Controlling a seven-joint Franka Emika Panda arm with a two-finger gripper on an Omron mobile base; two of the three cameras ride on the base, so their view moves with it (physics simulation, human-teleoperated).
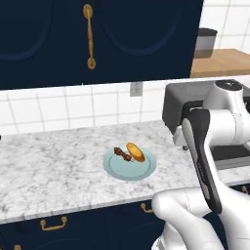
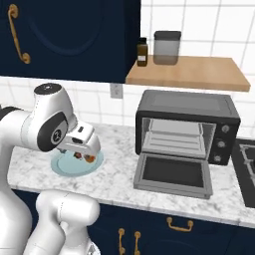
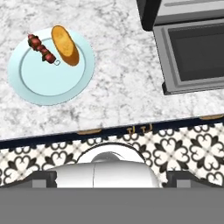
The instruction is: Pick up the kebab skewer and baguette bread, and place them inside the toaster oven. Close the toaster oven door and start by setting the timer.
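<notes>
1. A pale blue plate [image 1: 130,172] sits on the marbled white countertop [image 1: 53,168], well to the left of the toaster oven [image 2: 187,124] as the right base view shows it.
2. The kebab skewer [image 3: 41,49] lies on the plate, on the part of it towards the tiled wall in the left base view, with its dark red chunks in a short line.
3. The baguette bread [image 3: 65,45] lies on the same plate just beside the skewer, on the side nearer the oven; the two look close to touching, though I cannot tell whether they meet.
4. The toaster oven stands on the counter against the wall, under a wooden shelf [image 2: 189,72].
5. The toaster oven door [image 2: 173,174] is dropped fully open and lies flat in front of the oven, with the wire racks inside showing.
6. The oven's knobs [image 2: 222,136] are stacked in a column on the right of its front.
7. On the shelf above the oven stand a small brown bottle [image 2: 142,53] and a grey lidded jar [image 2: 166,48].
8. The gripper [image 2: 87,155] hangs short of the counter's front edge, its camera looking down on plate and oven door together.
9. Its fingers stand wide apart and hold nothing.
</notes>
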